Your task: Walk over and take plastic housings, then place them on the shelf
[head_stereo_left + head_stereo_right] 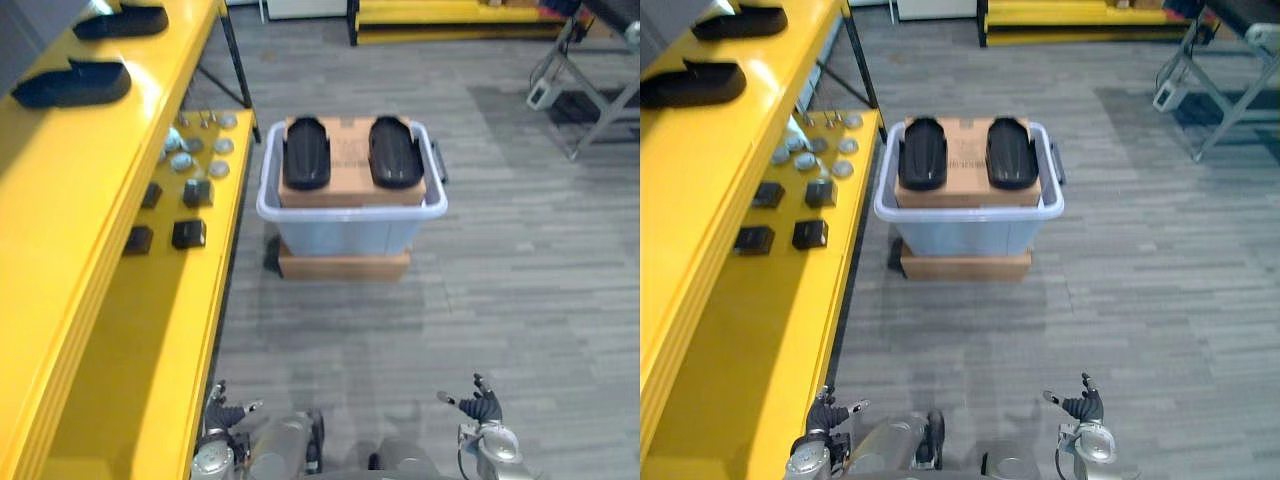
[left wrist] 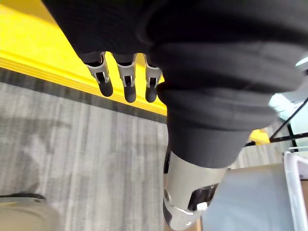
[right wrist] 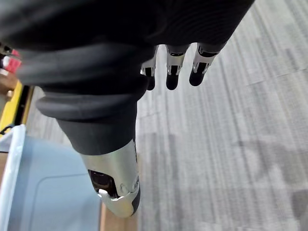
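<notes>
Left robot hand [image 1: 222, 412] and right robot hand [image 1: 482, 405] hang released, empty; plastic housings [image 1: 306, 153] lie side by side on the cardboard box [image 1: 350, 152] in the far bin [image 1: 350, 213], so I'd walk up squarely, keeping clear of the left shelf [image 1: 120, 300].

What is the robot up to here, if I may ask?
Nothing is being handled yet. The robot's left hand and right hand hang low, open and empty. Two black housings lie on a cardboard box in a pale bin on the floor ahead. The yellow shelf on its left already bears two more housings.
</notes>
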You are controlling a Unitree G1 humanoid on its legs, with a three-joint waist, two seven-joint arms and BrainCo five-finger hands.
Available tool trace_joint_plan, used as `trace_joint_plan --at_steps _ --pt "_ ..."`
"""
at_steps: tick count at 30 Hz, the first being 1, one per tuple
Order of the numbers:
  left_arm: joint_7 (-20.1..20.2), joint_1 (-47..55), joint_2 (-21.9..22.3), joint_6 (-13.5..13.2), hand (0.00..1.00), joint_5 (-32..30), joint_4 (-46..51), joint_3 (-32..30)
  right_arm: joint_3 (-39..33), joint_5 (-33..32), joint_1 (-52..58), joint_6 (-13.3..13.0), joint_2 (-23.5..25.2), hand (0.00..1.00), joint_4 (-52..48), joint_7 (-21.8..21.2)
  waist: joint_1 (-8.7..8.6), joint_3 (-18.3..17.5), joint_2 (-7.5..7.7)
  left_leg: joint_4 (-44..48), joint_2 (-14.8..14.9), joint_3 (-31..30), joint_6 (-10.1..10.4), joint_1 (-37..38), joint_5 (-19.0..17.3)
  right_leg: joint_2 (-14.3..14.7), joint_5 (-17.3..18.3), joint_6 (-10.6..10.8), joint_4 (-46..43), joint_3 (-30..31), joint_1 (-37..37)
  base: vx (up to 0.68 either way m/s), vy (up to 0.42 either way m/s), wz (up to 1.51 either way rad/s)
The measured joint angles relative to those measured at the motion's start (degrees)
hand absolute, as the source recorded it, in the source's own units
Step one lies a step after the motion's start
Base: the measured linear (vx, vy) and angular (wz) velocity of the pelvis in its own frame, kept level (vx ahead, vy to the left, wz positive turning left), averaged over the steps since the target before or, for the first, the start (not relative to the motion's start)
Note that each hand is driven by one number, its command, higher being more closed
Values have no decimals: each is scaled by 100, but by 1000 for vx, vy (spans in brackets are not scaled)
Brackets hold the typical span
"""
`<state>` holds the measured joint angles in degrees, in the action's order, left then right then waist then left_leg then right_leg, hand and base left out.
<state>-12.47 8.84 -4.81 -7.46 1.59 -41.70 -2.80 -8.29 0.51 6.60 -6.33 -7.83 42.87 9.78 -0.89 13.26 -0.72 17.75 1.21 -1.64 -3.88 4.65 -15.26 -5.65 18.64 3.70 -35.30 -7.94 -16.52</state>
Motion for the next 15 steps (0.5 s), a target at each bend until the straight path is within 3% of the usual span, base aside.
trace_joint_plan --at_steps 1,2,3,4,6,7,8,10,11,14,15 --pt "2 9 -28 -5 0 -1 -13 3 -2 0 56 0 8 0 -10 1 -14 -25 83 -17 40 1 265 152 -103 3 -702 37 1068 173 -73 507 -232 58" --pt "5 -5 -19 0 0 -5 -143 -4 -21 1 179 7 -15 0 20 4 -26 -41 79 7 144 -129 549 321 -292 48 -1644 -281 1134 160 43 521 -248 43" --pt "8 -11 13 18 0 -5 -213 1 -29 0 179 24 -43 0 58 6 -3 -103 -2 17 283 -162 592 355 -307 126 -1571 -307 1012 114 33 512 -263 22" --pt "8 15 18 15 0 -5 -216 -10 -32 0 170 23 -14 0 -1 7 17 -154 -8 125 382 -163 817 318 -172 161 -1307 -422 879 36 37 464 -274 26" --pt "10 -51 120 14 0 -7 -193 -32 -31 -35 253 18 69 0 -278 5 -100 -136 -54 1237 493 -120 1085 -142 177 166 -1067 -535 988 -248 356 479 -307 53" --pt "11 -59 167 14 0 -7 -169 -46 -18 -50 298 18 98 0 -347 5 -115 -129 -62 1759 548 -88 1121 -357 392 186 -1048 -560 1119 -320 552 395 -254 46" --pt "13 -21 261 13 0 -7 -88 -64 -16 -85 382 13 181 0 -450 11 -79 -125 -73 2708 798 123 1122 -731 572 271 -1046 -603 1453 -413 1010 363 -197 27" --pt "20 9 333 4 0 -6 -39 -59 -38 -193 450 -33 274 0 -557 16 7 -137 -46 3243 1086 608 907 -980 412 360 -1070 -656 1908 -476 1584 302 -143 6" --pt "21 5 366 2 0 -5 -38 -54 -97 -229 434 -60 294 0 -550 22 29 -146 -14 2715 1062 748 797 -1080 312 362 -1091 -643 2167 -462 1838 217 -65 -5" --pt "12 9 362 5 0 -5 -49 -59 -242 -237 362 -72 291 0 -480 27 28 -198 -147 1017 869 543 871 -1125 261 368 -1101 -623 2272 -361 1939 206 29 -18" --pt "5 6 360 5 0 -4 -60 -61 -297 -268 315 -73 271 0 -365 31 27 -206 -201 182 754 337 936 -1079 521 385 -1107 -563 2287 -287 1930 182 139 -32"
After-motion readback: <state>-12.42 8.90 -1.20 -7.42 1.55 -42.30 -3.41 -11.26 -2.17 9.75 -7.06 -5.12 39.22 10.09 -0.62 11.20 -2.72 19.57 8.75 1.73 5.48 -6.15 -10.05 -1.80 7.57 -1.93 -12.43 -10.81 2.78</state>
